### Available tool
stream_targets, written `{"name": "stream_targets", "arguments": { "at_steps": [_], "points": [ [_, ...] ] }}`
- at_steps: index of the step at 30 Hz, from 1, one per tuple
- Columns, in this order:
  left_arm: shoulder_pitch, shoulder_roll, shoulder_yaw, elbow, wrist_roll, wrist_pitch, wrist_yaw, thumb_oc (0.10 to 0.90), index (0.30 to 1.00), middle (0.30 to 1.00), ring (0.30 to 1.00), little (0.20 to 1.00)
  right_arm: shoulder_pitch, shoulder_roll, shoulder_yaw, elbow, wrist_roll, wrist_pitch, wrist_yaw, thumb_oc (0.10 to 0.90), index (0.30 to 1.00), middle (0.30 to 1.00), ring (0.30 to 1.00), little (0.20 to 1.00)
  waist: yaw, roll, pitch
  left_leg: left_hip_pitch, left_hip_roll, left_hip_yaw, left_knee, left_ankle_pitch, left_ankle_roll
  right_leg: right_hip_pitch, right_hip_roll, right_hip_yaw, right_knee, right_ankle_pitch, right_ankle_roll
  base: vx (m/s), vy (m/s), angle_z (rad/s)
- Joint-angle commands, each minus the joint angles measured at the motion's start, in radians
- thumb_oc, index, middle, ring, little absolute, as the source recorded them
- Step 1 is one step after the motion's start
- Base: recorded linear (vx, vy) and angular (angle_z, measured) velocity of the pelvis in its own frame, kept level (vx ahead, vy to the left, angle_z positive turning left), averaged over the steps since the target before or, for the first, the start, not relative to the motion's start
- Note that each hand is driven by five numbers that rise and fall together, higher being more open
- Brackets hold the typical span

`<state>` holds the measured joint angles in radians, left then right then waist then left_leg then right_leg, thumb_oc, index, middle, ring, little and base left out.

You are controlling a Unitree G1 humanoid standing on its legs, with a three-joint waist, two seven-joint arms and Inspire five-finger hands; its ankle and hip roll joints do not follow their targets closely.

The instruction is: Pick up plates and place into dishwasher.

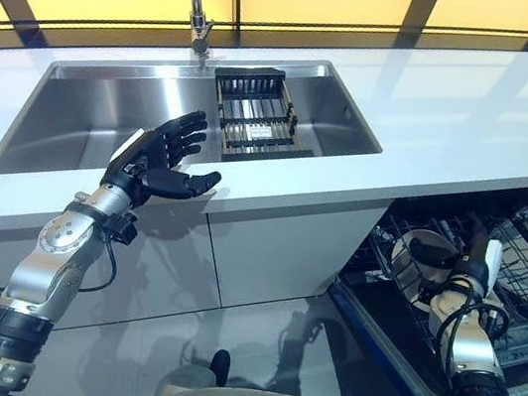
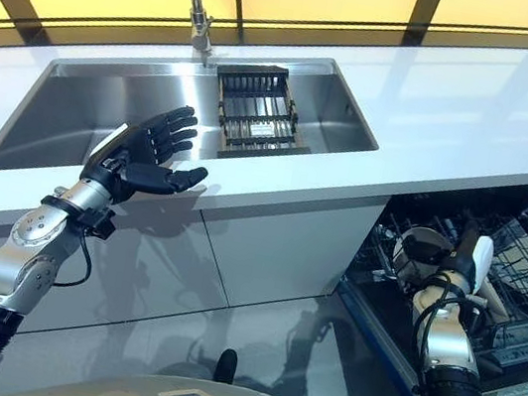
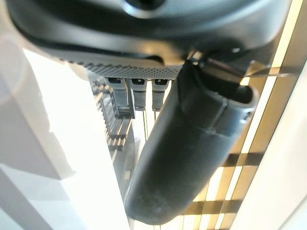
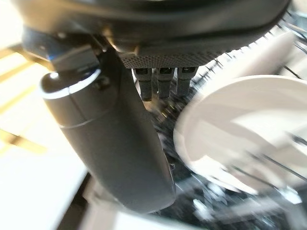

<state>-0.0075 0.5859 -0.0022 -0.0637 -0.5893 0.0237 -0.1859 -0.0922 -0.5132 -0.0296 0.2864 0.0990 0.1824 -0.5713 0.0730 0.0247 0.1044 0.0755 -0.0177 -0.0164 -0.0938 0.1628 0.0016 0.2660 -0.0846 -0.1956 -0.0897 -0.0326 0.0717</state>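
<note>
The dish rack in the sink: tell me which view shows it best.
The left eye view: the dish rack sits unobstructed in the sink, beyond the open left hand. The right eye view shows it equally whole. The left wrist view catches blurred slats past the fingers.

Steel sink (image 1: 75, 123) set into white countertop (image 1: 457, 118); black dish rack (image 1: 255, 114) sits inside sink at right end (dark slats, small white piece in it); chrome faucet (image 1: 196, 6) rises behind sink rim; pale cabinet fronts (image 1: 276, 250) below counter; glossy grey floor (image 1: 251, 342) beneath.
</note>
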Motion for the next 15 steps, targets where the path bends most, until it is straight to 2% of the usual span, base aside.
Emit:
{"name": "stream_targets", "arguments": {
  "at_steps": [1, 6, 11, 13, 14, 15],
  "points": [
    [-0.088, 0.008, 0.048, -0.007, -0.004, -0.115, -0.016, 0.8, 0.9, 0.9, 0.9, 0.9, -0.071, -0.05, -0.086, -0.095, -0.093, -0.128, -0.091, 0.8, 0.9, 0.9, 0.9, 0.9, -0.01, -0.019, -0.046, 0.103, -0.027, 0.053, 0.011, -0.214, -0.006, -0.093, 0.036, 0.019, 0.026, 0.007, 0.02, 0.0, -0.011, -0.22],
    [-0.067, 0.015, 0.072, -0.018, -0.012, -0.111, -0.024, 0.8, 0.9, 0.9, 0.9, 0.9, -0.019, -0.028, -0.132, -0.127, -0.08, -0.162, -0.127, 0.8, 0.9, 0.9, 0.9, 0.9, -0.027, -0.02, -0.045, 0.105, -0.026, 0.065, 0.011, -0.217, -0.002, -0.1, 0.04, 0.039, 0.029, 0.008, 0.021, 0.0, -0.014, -0.14],
    [-0.048, 0.001, 0.086, -0.01, 0.005, -0.124, -0.026, 0.8, 0.9, 0.9, 0.9, 0.9, 0.033, 0.054, -0.162, -0.11, 0.036, -0.248, -0.193, 0.8, 0.9, 0.9, 0.9, 0.9, -0.041, -0.016, -0.039, 0.103, -0.025, 0.073, 0.01, -0.218, 0.001, -0.108, 0.042, 0.055, 0.034, 0.01, 0.024, 0.0, -0.01, -0.17],
    [-0.039, 0.004, 0.095, -0.015, 0.003, -0.12, -0.026, 0.8, 0.9, 0.9, 0.9, 0.9, 0.055, 0.101, -0.177, -0.055, 0.143, -0.334, -0.194, 0.8, 0.9, 0.9, 0.9, 0.9, -0.044, -0.011, -0.034, 0.101, -0.024, 0.076, 0.009, -0.218, 0.001, -0.111, 0.041, 0.055, 0.034, 0.01, 0.024, 0.0, -0.01, -0.14],
    [-0.038, 0.005, 0.095, -0.014, 0.003, -0.121, -0.026, 0.8, 0.9, 0.9, 0.9, 0.9, 0.056, 0.104, -0.178, -0.05, 0.146, -0.338, -0.193, 0.8, 0.9, 0.9, 0.9, 0.9, -0.044, -0.011, -0.034, 0.101, -0.024, 0.076, 0.009, -0.218, 0.001, -0.111, 0.041, 0.055, 0.035, 0.01, 0.024, 0.0, -0.011, -0.12],
    [-0.036, 0.006, 0.099, -0.011, 0.003, -0.124, -0.029, 0.8, 0.9, 0.9, 0.9, 0.9, 0.063, 0.121, -0.184, -0.018, 0.181, -0.372, -0.194, 0.8, 0.9, 0.9, 0.9, 0.9, -0.044, -0.01, -0.033, 0.1, -0.024, 0.076, 0.009, -0.218, 0.001, -0.112, 0.041, 0.055, 0.035, 0.01, 0.024, 0.0, -0.009, -0.06]
  ]
}}
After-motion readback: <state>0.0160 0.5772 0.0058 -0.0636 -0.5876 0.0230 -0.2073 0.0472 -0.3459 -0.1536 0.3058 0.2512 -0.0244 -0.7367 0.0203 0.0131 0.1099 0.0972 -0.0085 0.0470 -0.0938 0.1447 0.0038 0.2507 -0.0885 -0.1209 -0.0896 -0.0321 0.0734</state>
